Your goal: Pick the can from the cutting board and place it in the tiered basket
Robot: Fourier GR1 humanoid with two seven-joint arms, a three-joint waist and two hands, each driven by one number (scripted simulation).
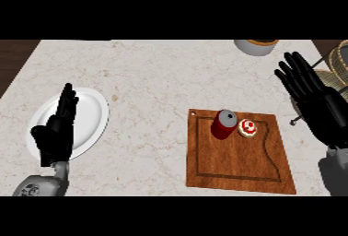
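Red can (223, 123), silver top, upright on cutting board (238, 163)

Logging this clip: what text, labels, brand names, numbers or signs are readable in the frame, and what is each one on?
No readable text anywhere in this view.
Can: red side, grey top; no label or brand can be read.
Small round item beside it on the cutting board: red and white pattern; no letters can be made out.
Plate and bowl: plain, no markings.
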